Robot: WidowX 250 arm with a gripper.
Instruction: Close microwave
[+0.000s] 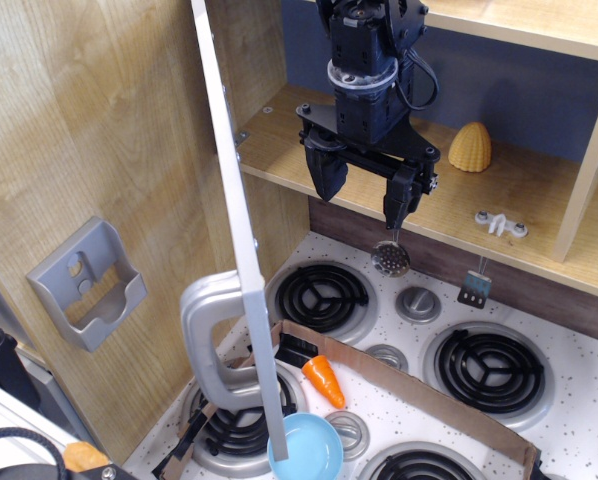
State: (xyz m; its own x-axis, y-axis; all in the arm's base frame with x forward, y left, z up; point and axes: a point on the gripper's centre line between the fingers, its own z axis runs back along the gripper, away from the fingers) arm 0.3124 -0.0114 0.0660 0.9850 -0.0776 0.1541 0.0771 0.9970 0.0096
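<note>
Above the stove, the hand hangs empty with fingers spread in front of the microwave shelf, well right of the door standing edge-on and wide open, so closing seems unstarted: next, reach the door and push.

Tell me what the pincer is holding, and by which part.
Nothing. The pincer is open and empty in front of the shelf, apart from the microwave door and its handle.
</note>
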